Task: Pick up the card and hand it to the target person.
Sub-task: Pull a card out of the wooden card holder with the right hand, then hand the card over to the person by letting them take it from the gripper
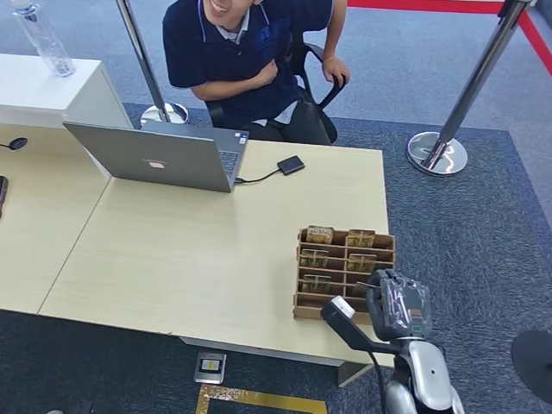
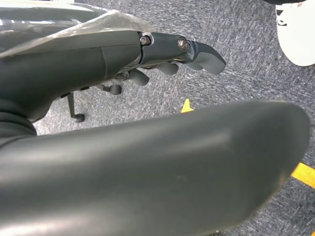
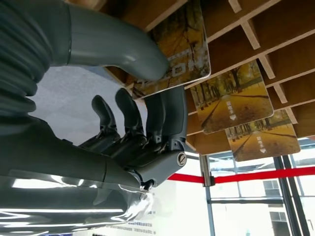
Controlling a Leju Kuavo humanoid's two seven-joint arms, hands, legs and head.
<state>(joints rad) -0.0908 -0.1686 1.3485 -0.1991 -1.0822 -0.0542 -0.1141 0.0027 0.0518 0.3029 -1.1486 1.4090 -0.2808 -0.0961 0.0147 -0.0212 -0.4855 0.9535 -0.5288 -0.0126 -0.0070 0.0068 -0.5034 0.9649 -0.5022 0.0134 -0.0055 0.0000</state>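
I'm pinching the thin glossy autumn-print card [image 3: 178, 54] between right hand [image 3: 148, 123] thumb and fingers, right at the wooden slotted card rack [image 1: 345, 272]. It's looking light, stiff, slippery, so I'm gripping its free edge. Left hand [image 2: 178, 54] is hanging unclenched, holding nothing.

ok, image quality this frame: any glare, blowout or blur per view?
Head view: even light, sharp, faint sheen on the plastic wrap over the right hand. Left wrist view: left hand so close that it looks soft, glare streaks on its cover. Right wrist view: windows blown out white behind; the card stays legible.
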